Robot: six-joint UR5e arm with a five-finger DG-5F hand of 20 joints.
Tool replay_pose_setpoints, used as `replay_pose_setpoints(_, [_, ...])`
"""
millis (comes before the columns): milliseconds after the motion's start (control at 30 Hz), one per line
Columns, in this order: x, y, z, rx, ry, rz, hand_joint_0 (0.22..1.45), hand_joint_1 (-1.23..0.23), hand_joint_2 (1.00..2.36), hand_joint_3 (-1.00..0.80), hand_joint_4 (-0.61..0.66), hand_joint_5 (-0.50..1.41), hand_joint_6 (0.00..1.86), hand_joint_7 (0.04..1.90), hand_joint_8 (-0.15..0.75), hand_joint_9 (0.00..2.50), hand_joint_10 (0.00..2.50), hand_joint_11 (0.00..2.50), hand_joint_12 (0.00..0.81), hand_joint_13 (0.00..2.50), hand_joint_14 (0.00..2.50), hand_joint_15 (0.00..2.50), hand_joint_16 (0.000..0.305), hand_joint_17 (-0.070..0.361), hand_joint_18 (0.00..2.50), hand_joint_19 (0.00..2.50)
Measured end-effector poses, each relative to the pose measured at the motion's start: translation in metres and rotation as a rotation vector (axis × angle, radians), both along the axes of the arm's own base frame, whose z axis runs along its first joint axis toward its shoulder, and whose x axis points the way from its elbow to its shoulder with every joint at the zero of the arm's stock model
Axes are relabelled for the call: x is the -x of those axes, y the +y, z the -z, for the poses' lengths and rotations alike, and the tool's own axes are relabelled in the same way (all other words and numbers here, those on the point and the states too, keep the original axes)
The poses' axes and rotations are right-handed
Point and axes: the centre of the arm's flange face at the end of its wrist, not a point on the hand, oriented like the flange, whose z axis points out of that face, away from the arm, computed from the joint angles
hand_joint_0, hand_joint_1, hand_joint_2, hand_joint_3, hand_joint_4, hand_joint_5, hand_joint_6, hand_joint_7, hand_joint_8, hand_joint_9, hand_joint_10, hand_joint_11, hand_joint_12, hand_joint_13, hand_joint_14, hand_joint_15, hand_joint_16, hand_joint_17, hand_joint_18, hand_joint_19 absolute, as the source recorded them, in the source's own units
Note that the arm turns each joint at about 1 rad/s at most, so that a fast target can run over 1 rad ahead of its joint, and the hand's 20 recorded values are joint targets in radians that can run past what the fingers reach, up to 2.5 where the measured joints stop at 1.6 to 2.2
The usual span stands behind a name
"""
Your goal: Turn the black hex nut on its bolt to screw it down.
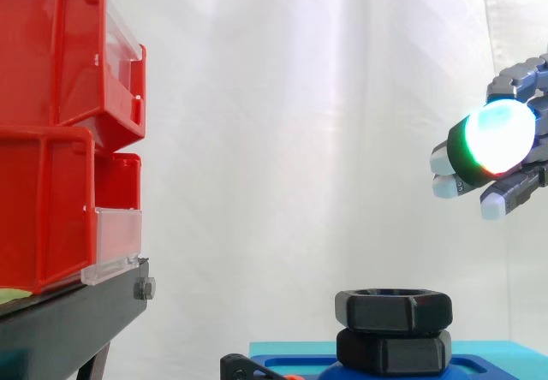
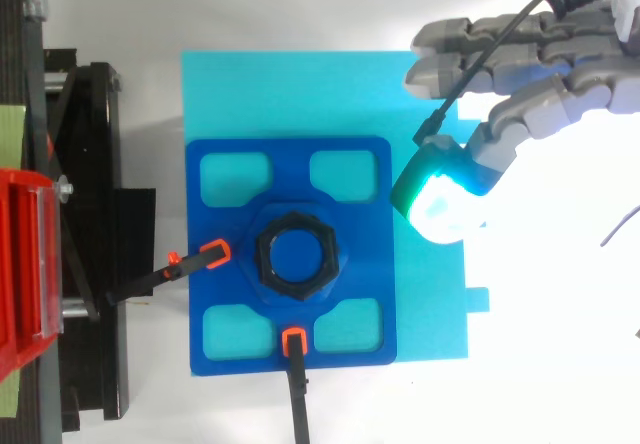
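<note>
- Light-blue base (image 2: 430,94) fills the middle of the top view, under a dark blue fixture (image 2: 225,224).
- At the fixture's centre, the black hex nut (image 1: 392,309) sits on its bolt, over a second black hex piece (image 1: 394,352).
- My robot hand (image 2: 530,49) hovers at upper right, clear of the nut, with fingers relaxed and empty.
- Red bins (image 1: 51,140) stand at left, before a white curtain (image 1: 300,123).

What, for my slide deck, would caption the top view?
Open robot hand hovers beside the black nut on its blue base.

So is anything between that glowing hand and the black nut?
No. In the side view the hand hangs above and right of the black hex nut, with white curtain behind the gap.
</note>
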Motion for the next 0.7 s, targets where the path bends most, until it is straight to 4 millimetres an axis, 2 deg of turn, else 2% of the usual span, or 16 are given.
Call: replay_pose_setpoints(700, [-0.0002,0.0001,-0.0002,0.0,-0.001,0.0,0.44,-0.44,1.0,-0.5,0.05,-0.3,0.5,0.6,0.208,0.03,0.0,0.0,0.398,0.0,0.0,0.0,0.068,0.153,0.14,0.22])
